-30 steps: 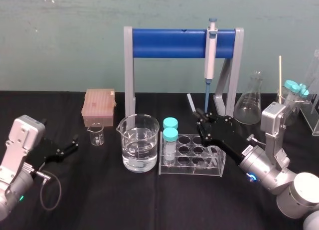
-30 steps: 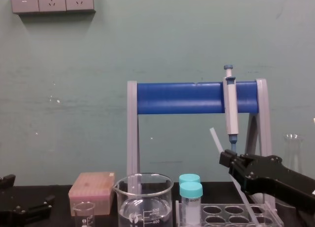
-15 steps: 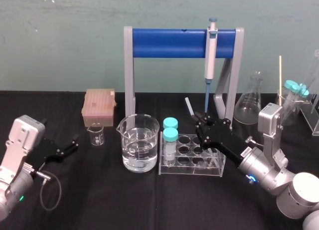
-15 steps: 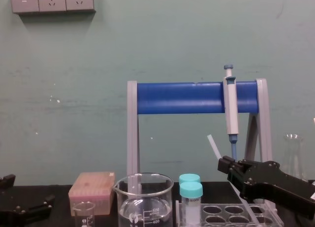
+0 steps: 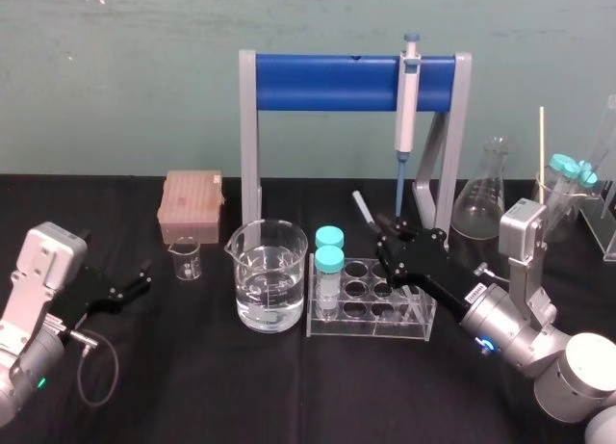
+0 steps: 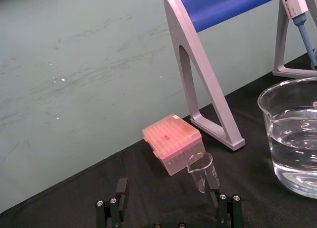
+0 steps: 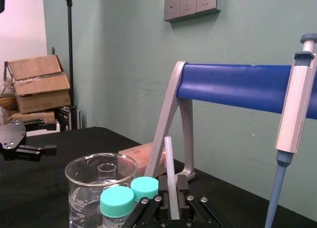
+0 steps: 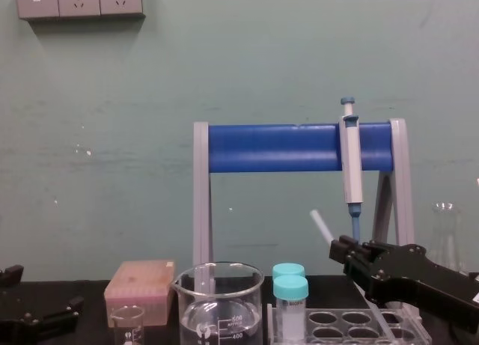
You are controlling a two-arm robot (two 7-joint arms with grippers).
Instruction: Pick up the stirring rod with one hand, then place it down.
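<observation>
Since a second ago, the right gripper point(image 5: 387, 236) has been brought a little lower and shifted toward the robot's left, and the stirring rod point(image 5: 364, 210) has been carried with it, so that its upper end is now seen lower against the stand behind the test-tube rack point(image 5: 415, 321). The rod is between the right fingers point(image 7: 163, 187), which are starting to open, and is tilted above the rear of the rack, its upper end leaning toward the robot's left. From the chest view the rod point(image 8: 322, 227) is seen emerging above the right gripper point(image 8: 345, 249) and passing down behind it toward the rack's holes; whether its lower end touches the rack cannot be told. Two teal-capped tubes point(image 5: 329, 256) are seated in the rack's left end, and a beaker of water point(image 5: 266, 275) is stood just left of the rack. A pipette point(image 5: 407, 88) is hung from the blue-barred stand point(image 5: 327, 83) behind the rack. The left gripper point(image 5: 143, 275) is parked well to the left of the rack, low over the black surface point(image 5: 192, 386), with its fingers point(image 6: 121, 188) spread apart and nothing held between them.
</observation>
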